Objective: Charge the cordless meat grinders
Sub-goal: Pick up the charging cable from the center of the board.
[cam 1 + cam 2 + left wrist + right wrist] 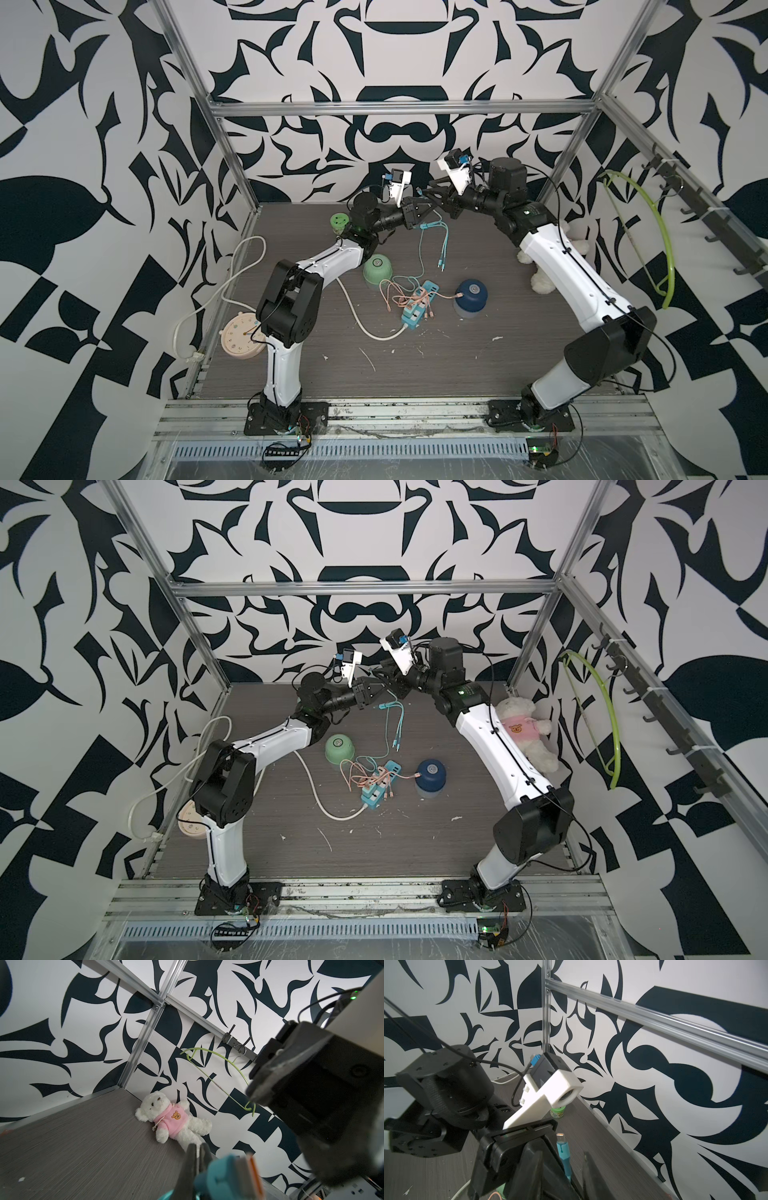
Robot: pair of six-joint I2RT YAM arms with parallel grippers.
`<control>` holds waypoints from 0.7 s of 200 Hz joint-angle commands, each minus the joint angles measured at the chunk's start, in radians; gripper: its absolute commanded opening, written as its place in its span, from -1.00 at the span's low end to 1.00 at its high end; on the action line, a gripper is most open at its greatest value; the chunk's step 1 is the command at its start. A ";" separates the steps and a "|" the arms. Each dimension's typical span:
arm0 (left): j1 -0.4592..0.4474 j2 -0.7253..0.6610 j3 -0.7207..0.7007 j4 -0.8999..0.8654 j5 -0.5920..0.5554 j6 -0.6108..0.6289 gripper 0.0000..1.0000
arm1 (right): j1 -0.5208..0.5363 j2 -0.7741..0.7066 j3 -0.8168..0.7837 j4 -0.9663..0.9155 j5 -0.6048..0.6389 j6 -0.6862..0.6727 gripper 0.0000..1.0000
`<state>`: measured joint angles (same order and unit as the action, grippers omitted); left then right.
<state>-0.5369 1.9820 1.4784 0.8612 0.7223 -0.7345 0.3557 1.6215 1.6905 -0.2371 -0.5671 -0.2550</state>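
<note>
The mint green grinder [377, 270] stands beside my left forearm. The dark blue grinder [471, 293] stands mid-table with a pink cable [440, 296] running to its side. Both show in both top views. My left gripper [419, 207] is raised at the back, shut on the plug of a teal cable [224, 1176] whose branches hang down [432, 237]. My right gripper [562, 1152] meets it there, open, its fingers [588, 1167] on either side of the teal plug [562, 1148] with a gap showing.
A teal power strip [419, 305] with a white cord [357, 316] lies between the grinders. A small green jar [338, 222] stands back left, a clock [241, 336] at the left edge. A teddy bear [523, 729] and a green hanger [660, 232] are on the right.
</note>
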 commanded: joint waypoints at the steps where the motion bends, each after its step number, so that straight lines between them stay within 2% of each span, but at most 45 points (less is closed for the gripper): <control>1: 0.000 0.008 -0.015 0.057 0.037 -0.009 -1.00 | 0.001 0.029 0.066 -0.026 -0.052 0.023 -0.42; 59: 0.000 0.011 -0.017 0.086 0.060 -0.022 -1.00 | 0.001 0.087 0.147 -0.127 -0.111 0.012 -0.45; 93: 0.000 0.008 -0.021 0.098 0.065 -0.023 -1.00 | 0.000 0.103 0.170 -0.173 -0.121 -0.013 -0.70; 116: -0.001 0.003 -0.027 0.102 0.066 -0.023 -1.00 | -0.004 0.105 0.174 -0.182 -0.122 -0.027 -1.00; 140: 0.000 -0.009 -0.044 0.100 0.063 -0.012 -1.00 | -0.006 0.113 0.184 -0.178 -0.121 -0.050 -1.00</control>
<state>-0.5369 1.9900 1.4582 0.9272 0.7803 -0.7555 0.3466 1.7321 1.8263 -0.4110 -0.6556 -0.2752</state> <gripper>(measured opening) 0.064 0.048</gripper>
